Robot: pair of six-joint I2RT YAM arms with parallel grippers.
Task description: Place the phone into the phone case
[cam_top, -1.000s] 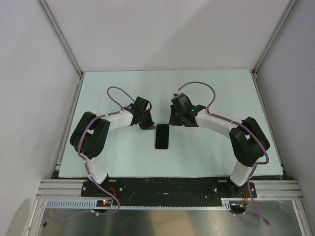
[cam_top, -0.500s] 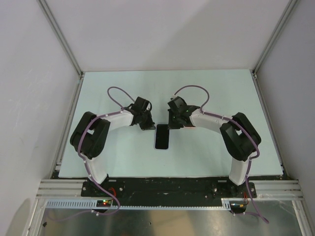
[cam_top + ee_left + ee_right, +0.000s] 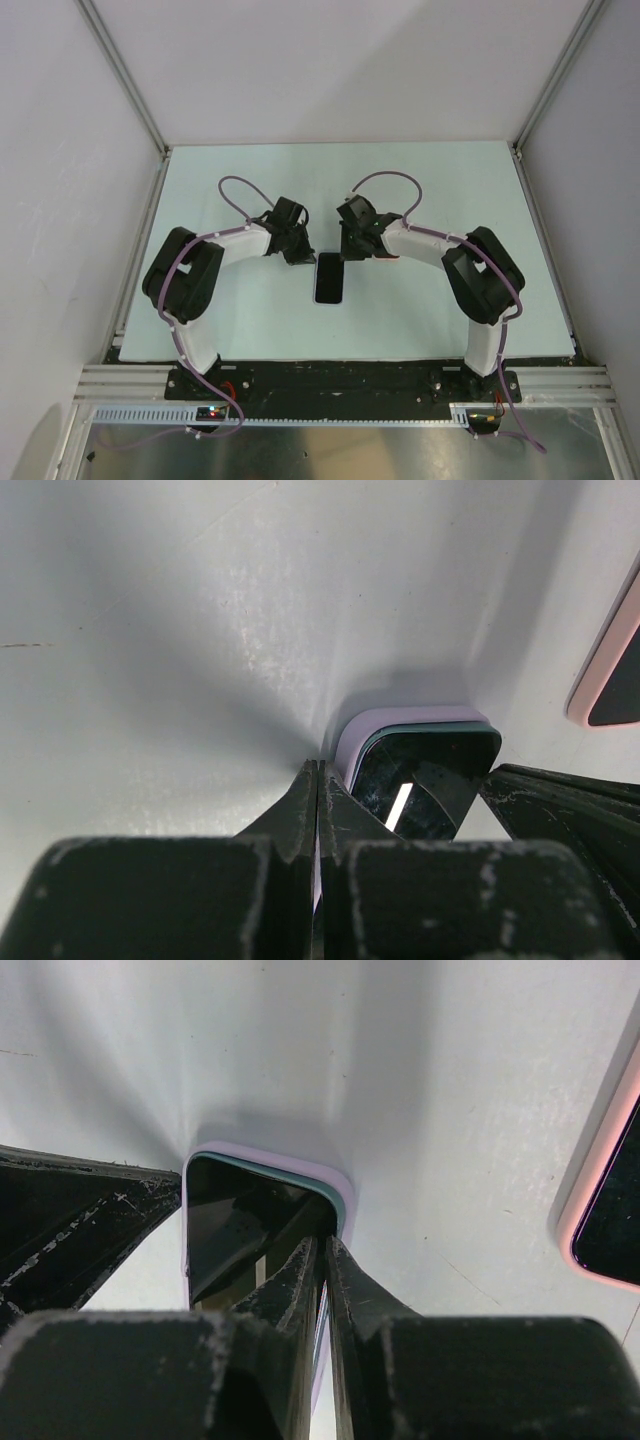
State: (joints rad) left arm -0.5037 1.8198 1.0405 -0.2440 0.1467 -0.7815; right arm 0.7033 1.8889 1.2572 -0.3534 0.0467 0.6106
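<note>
Phone (image 3: 328, 280) is found flat on the table (image 3: 420, 190), screen up, long axis near-to-far, its far end ringed by the lilac phone case (image 3: 400, 718). Left gripper (image 3: 318, 780), fingers pressed together, is held at the far left corner. Right gripper (image 3: 322, 1250), likewise closed, has been lowered onto the far right corner.

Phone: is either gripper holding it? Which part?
Neither holds it. Both sets of jaws are shut on nothing; the left gripper sits at the phone by its far left corner, the right gripper at its far right corner.
</note>
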